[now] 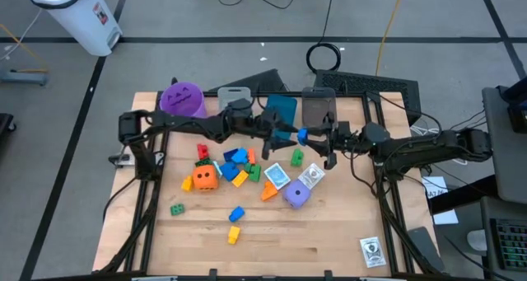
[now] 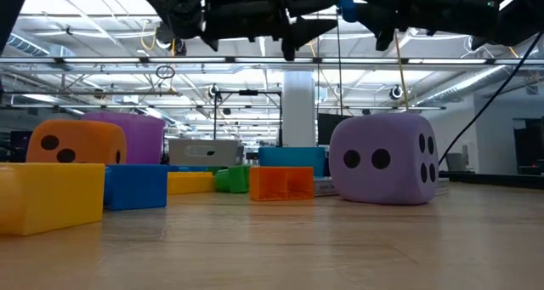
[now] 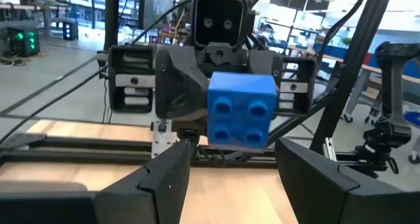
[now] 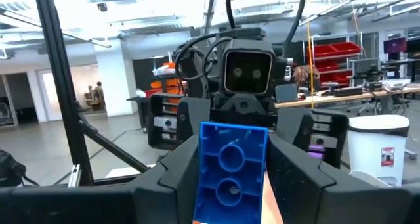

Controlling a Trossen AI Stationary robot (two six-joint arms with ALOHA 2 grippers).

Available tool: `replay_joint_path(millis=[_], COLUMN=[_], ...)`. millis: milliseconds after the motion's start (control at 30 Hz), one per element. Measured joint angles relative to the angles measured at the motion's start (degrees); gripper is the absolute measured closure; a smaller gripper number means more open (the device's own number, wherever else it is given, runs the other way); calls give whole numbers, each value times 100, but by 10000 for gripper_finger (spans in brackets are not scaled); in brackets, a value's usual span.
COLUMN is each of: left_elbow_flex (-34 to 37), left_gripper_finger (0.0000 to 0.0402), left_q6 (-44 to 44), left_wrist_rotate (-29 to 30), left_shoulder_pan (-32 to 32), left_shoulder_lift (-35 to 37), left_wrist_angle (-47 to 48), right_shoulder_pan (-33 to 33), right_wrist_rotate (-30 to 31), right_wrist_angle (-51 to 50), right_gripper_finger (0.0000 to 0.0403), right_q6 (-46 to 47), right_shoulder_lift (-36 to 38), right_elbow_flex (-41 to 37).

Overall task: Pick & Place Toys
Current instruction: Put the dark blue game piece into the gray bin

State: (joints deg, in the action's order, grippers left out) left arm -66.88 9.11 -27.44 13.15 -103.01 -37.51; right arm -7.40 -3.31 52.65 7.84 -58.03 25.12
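Right gripper clamped on blue brick, aloft above table | left gripper part-open, empty, facing it | brick lies at its 3 o'clock, touching distance.

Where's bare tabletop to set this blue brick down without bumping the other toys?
Free: the wooden table's front strip, between the small yellow brick and the printed card; also the left edge beyond the green brick. Crowded: the middle, from the orange dotted die to the purple dotted die, under the right gripper holding the blue plastic brick.
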Motion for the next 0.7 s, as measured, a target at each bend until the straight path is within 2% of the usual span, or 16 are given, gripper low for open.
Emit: replay_joint_path(millis=[233,700], left_elbow_flex=[-369,-384], left_gripper_finger=[172,172], left_q6=[-36,-147], left_wrist_rotate=[-211,-228], left_shoulder_pan=[-20,-37], left_shoulder_lift=[-255,-248], left_wrist_angle=[17,-253], right_shoulder_pan=[1,2], right_wrist_rotate=[0,-2], right_wrist_angle=[116,150], right_gripper_finger=[256,255], right_q6=[-125,-152], right_shoulder_lift=[3,6], right_elbow_flex=[0,0])
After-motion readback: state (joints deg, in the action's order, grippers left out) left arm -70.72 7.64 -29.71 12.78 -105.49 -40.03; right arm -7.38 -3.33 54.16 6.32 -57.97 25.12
